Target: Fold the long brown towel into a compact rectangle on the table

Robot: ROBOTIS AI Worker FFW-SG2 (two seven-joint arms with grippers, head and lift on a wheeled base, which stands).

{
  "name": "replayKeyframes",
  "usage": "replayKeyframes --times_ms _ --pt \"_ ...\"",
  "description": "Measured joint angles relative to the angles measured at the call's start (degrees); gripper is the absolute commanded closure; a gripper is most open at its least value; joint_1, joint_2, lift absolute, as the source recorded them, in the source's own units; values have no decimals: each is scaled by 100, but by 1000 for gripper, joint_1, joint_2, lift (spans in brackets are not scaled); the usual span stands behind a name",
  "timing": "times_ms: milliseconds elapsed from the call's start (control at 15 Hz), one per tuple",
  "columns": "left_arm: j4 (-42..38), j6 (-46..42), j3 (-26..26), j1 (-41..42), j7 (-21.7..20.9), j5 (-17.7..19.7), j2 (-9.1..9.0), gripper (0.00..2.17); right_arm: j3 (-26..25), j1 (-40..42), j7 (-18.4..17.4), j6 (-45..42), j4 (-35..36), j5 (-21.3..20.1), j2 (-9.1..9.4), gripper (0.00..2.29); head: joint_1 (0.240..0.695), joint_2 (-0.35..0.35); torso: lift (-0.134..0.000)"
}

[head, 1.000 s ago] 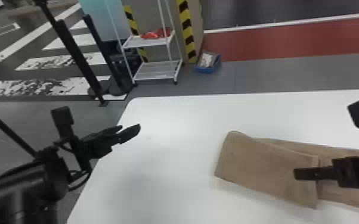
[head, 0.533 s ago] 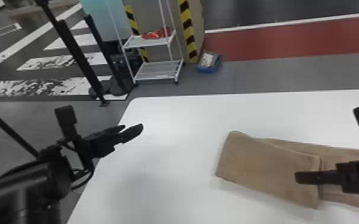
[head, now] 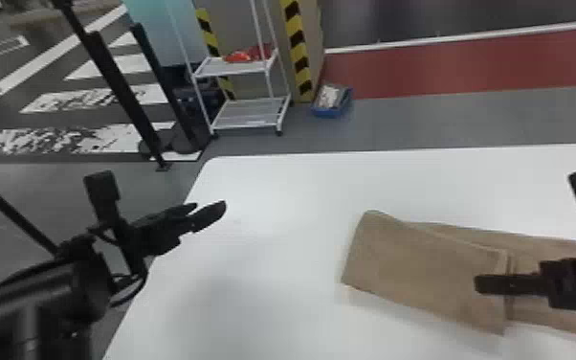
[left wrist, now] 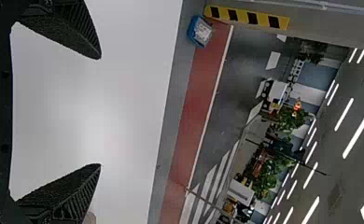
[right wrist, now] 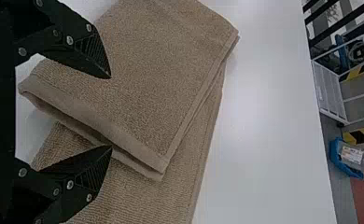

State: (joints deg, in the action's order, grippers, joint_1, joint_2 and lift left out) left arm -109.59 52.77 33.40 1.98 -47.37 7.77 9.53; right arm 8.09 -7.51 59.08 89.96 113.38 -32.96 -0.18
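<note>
"How did the right tool (right wrist: 110, 112) stand?"

"Spread, its fingers on either side of the folded layer's hem (right wrist: 106, 136), pinching nothing. The left tool (left wrist: 100, 111) was spread too, empty, near the surface's (head: 272, 191) far left corner."

"And the brown towel (head: 421, 268)?"

"On the surface, well in from the left edge, one end doubled over."

"So which step was it?"

"The first fold, I'd judge: laid down, perhaps wanting straightening. The next move called for squaring that hem, then bringing the long single-layer tail over."

"Which way did it point?"

"Its doubled end faced the left edge. The long axis ran away from there, roughly along the far edge, slanting slightly toward the near one."
</note>
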Motion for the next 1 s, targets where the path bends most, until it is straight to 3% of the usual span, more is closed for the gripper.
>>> replayKeyframes --times_ms 1000 --pt "190 -176 -46 -39 8 2 102 56 26 -89 175 0 -314 -139 0 505 695 318 -124"
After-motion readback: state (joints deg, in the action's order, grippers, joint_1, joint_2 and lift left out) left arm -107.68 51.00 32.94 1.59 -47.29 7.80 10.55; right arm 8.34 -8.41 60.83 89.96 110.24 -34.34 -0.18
